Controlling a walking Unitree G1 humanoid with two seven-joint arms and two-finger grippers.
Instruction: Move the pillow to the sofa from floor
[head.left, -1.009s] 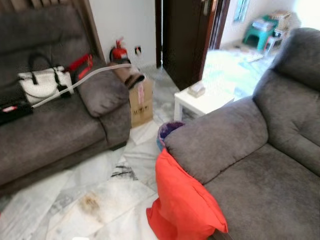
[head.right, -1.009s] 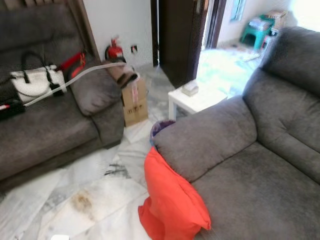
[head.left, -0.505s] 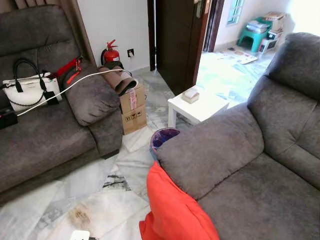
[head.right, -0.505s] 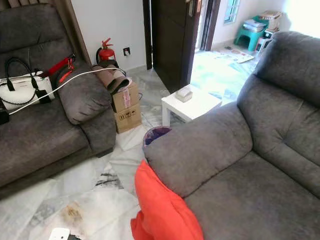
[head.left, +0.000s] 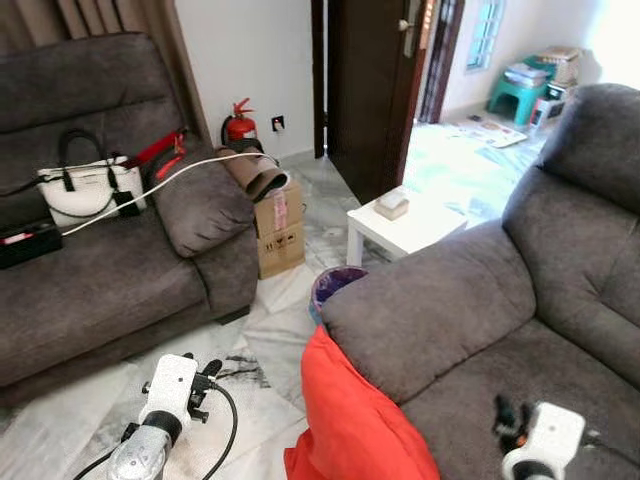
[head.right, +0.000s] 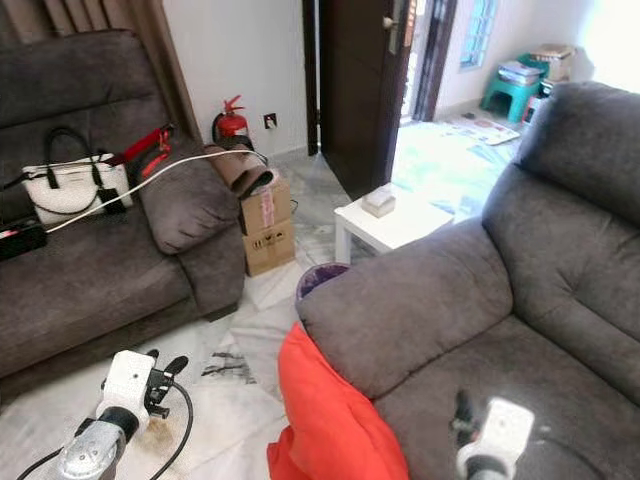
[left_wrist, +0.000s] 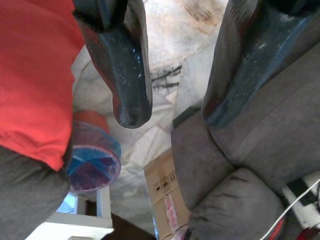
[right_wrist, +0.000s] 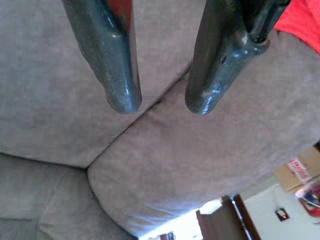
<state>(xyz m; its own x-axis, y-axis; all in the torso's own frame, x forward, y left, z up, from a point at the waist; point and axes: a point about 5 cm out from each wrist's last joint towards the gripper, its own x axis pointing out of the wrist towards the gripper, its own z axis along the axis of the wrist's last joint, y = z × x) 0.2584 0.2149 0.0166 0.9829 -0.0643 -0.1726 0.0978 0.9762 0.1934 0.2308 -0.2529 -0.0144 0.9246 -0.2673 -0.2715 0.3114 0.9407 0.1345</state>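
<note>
I see the marble floor (head.left: 250, 330) carrying the red pillow (head.left: 355, 415), which leans against the near grey sofa (head.left: 480, 310), beside a purple bin (head.left: 333, 283), a cardboard box (head.left: 280, 225) and a white side table (head.left: 405, 225).

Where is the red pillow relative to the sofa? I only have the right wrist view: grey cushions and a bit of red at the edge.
Observer: The red pillow stands on the floor, leaning against the sofa armrest.
Operator: Is the other gripper near it?
Observer: The left gripper is open over the marble floor, with the pillow beside one finger.
Operator: Anything close to the pillow?
Observer: A purple bin stands just behind it, by the white side table.
</note>
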